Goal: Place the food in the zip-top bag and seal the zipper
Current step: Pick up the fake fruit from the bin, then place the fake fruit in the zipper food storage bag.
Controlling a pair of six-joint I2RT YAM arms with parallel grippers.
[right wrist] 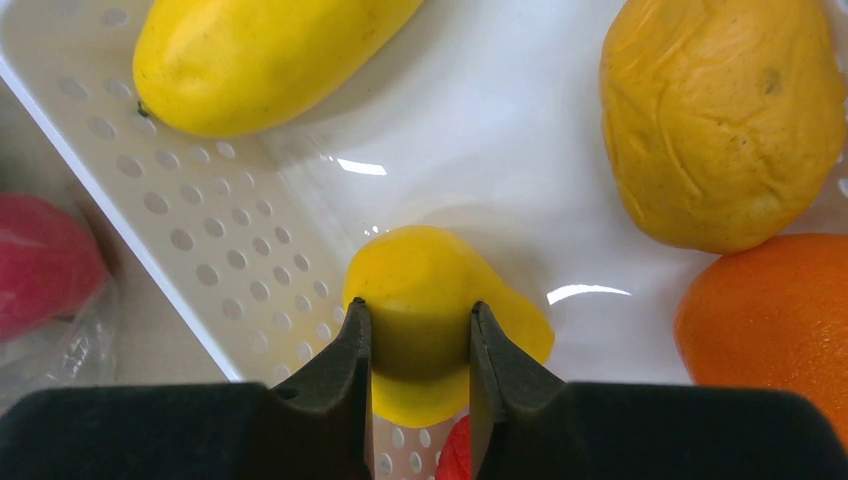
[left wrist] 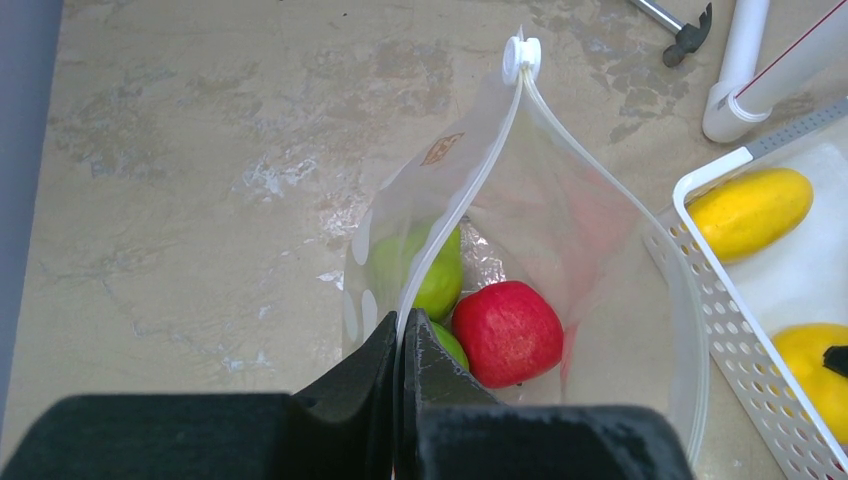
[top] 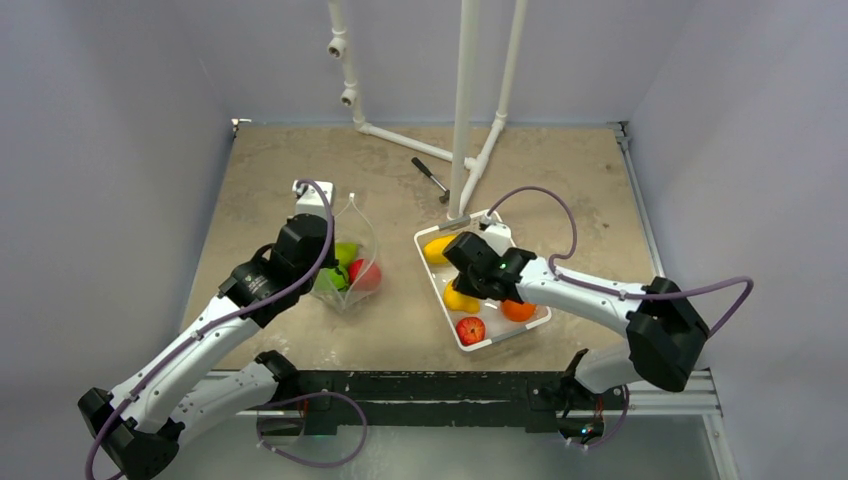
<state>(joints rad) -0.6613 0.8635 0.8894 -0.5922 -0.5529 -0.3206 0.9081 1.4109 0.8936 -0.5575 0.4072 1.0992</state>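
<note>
The zip-top bag (left wrist: pixel 590 230) stands open on the table with a red apple (left wrist: pixel 508 332) and green fruit (left wrist: pixel 440 275) inside. My left gripper (left wrist: pixel 403 325) is shut on the near end of its zipper (left wrist: pixel 470 180), which runs away to a white slider (left wrist: pixel 521 55). In the top view the bag (top: pixel 352 262) lies beside the left gripper (top: pixel 322 265). My right gripper (right wrist: pixel 420 325) is down in the white tray (right wrist: pixel 200 240), both fingers pressed against a yellow pear (right wrist: pixel 430 275). From above, the right gripper (top: pixel 468 290) hangs over the pear (top: pixel 458 300).
The tray (top: pixel 450 320) also holds a long yellow fruit (right wrist: pixel 260 55), a wrinkled yellow fruit (right wrist: pixel 720 120), an orange (right wrist: pixel 780 310) and a red apple (top: pixel 470 330). A small hammer (top: pixel 430 175) and a white pipe frame (top: pixel 463 100) stand behind.
</note>
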